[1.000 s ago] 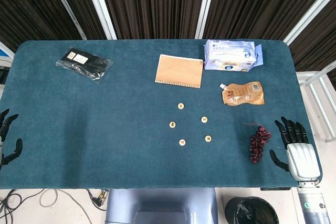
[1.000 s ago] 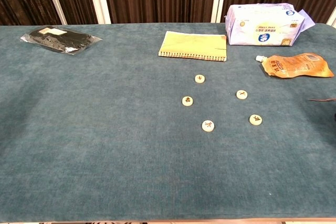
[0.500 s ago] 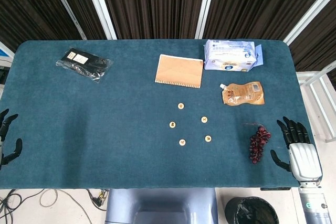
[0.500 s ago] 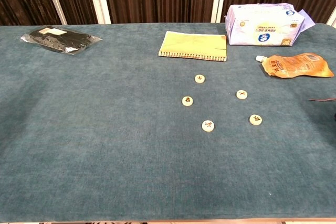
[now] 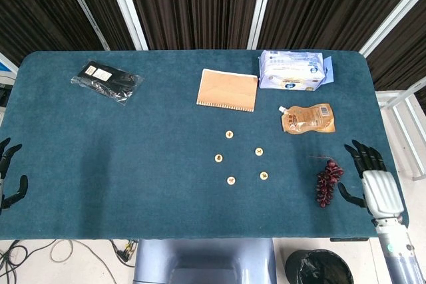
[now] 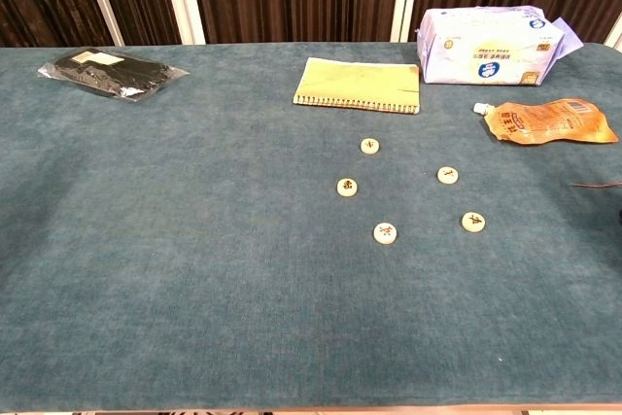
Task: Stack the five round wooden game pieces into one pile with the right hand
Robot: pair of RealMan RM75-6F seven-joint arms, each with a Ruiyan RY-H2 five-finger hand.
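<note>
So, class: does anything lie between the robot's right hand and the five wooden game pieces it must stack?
Yes. A bunch of dark grapes lies on the table just beside the right hand, between it and the game pieces. Beyond the grapes, only bare cloth separates them.

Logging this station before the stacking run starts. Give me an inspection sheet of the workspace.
Surface: teal cloth table, no marks seen.
Job's things: five round wooden game pieces lying flat and apart in a loose ring at centre; none stacked.
Clutter: notebook, tissue pack, brown spout pouch, black packet, dark grape bunch near the right edge.
Hands: right hand at the right table edge beside the grapes, fingers spread, holding nothing; left hand at the left edge, fingers spread, holding nothing.
Cables: loose cords on the floor, front left.
Surroundings: dark curtains behind; black bin on the floor, front right.
</note>
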